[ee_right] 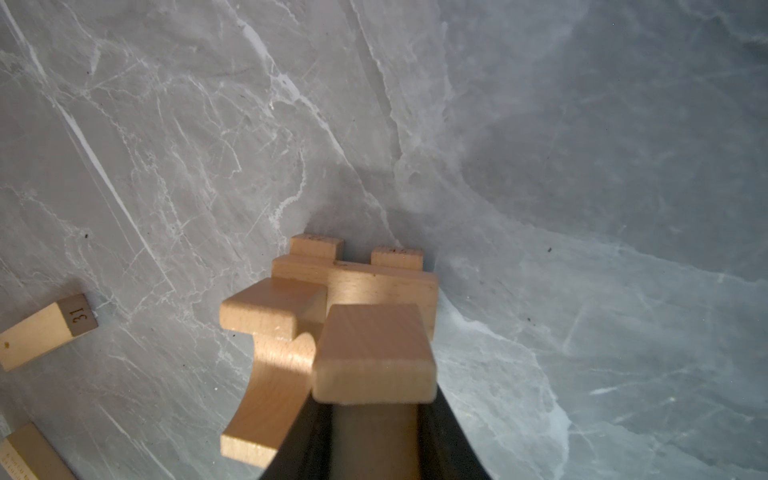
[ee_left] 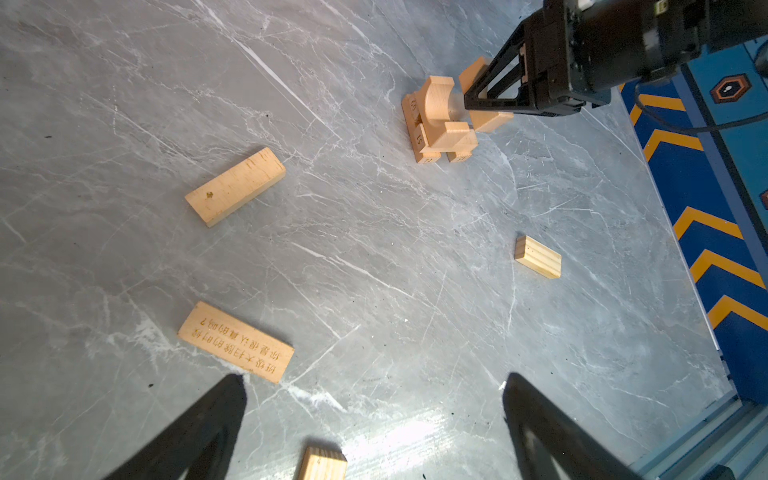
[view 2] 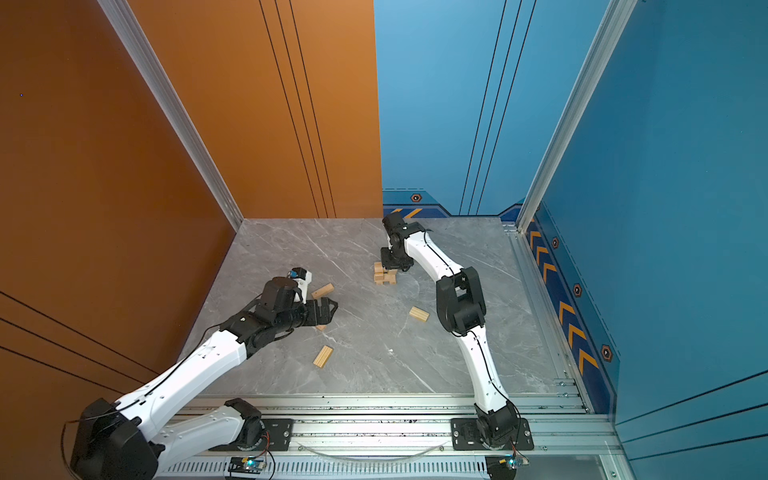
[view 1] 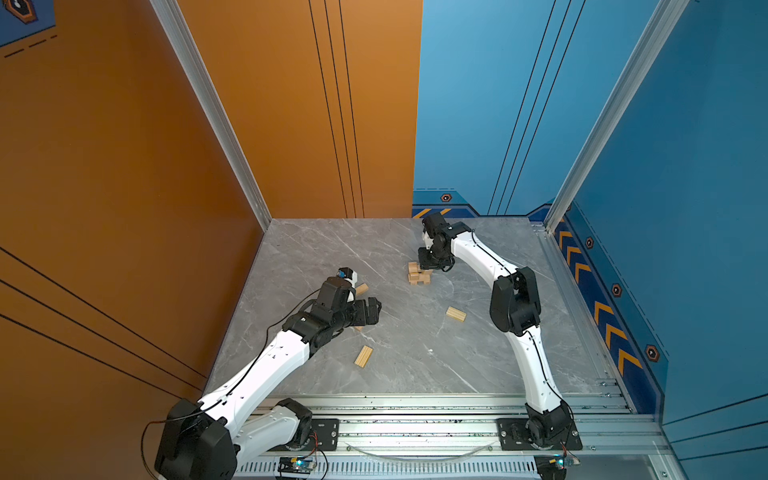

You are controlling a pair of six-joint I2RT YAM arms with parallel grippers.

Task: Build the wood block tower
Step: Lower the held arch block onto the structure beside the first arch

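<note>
The right gripper pinches a block over the tower and next must lower it gently; the left gripper is wide open, empty.

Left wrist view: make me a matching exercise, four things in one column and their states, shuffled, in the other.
Things:
1. left hand
2. right hand
3. engraved block
4. arch

States:
A. resting on the tower
B. open, holding nothing
C. flat on the table, lettering up
D. shut on a wood block

Pairs: 1-B, 2-D, 3-C, 4-A
</note>
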